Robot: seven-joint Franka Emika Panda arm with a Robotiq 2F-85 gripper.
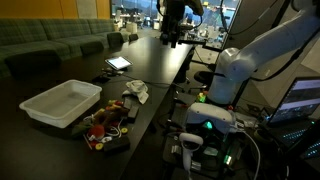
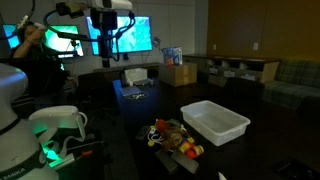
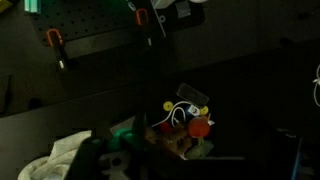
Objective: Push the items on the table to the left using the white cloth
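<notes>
The white cloth (image 1: 138, 92) lies crumpled on the dark table (image 1: 160, 60), just beside the far end of a pile of small colourful items (image 1: 108, 126). In the wrist view the cloth (image 3: 62, 155) is in the lower left corner, and the pile (image 3: 185, 115) sits near the middle, a little apart from it. This view is very dim, so we cannot name the single items; we only see red and yellow pieces and a thin white loop on top. In an exterior view the same pile (image 2: 172, 138) lies close to a white tray (image 2: 215, 120), which is empty. From the opposite side the tray (image 1: 60, 102) stands on the far side of the pile.

The gripper (image 1: 172, 38) is nowhere near the cloth — it hangs high above this part of the table and points down. In an exterior view it (image 2: 107, 50) shows in front of bright screens (image 2: 135, 35). Nothing is held between the fingers as far as we see, and they stand wide open. The white arm (image 1: 265, 50) rises from its base beside the table and reaches far out over it.

Farther along the table lies a flat light object (image 1: 118, 63).
</notes>
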